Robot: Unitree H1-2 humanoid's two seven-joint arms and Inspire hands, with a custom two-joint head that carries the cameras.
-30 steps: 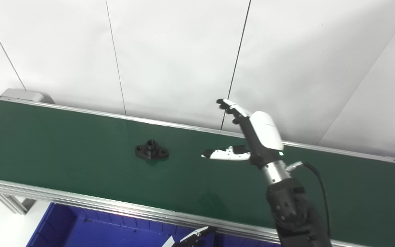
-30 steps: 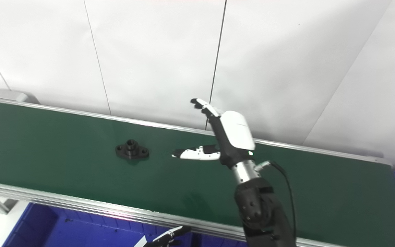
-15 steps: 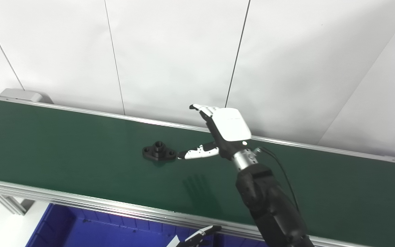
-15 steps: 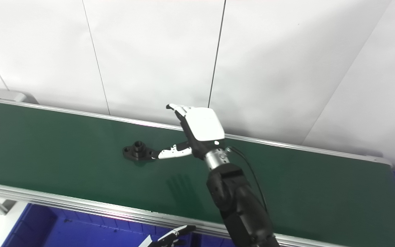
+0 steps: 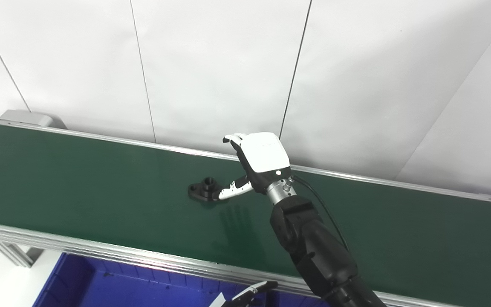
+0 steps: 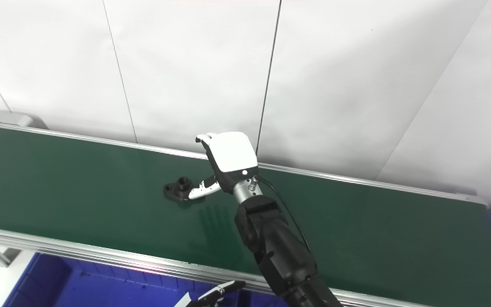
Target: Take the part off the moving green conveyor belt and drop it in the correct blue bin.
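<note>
Black flanged part (image 5: 204, 190) lies flat on green belt (image 5: 79, 187), mid-width. Your right robot hand (image 5: 257, 164) sits just right of part, spread wide, holding nothing; thumb tip at flange edge, contact unclear. Left robot hand (image 5: 245, 295) barely shows below belt, over blue bin (image 5: 100, 285); state untellable. Part looks rigid, dense, slick. Pinch raised centre boss, not thin flange.

One black part (image 5: 203, 190) lay just left of the right hand (image 5: 259, 160); one green belt (image 5: 79, 187) ran beneath; one blue bin (image 5: 100, 285) sat below.
</note>
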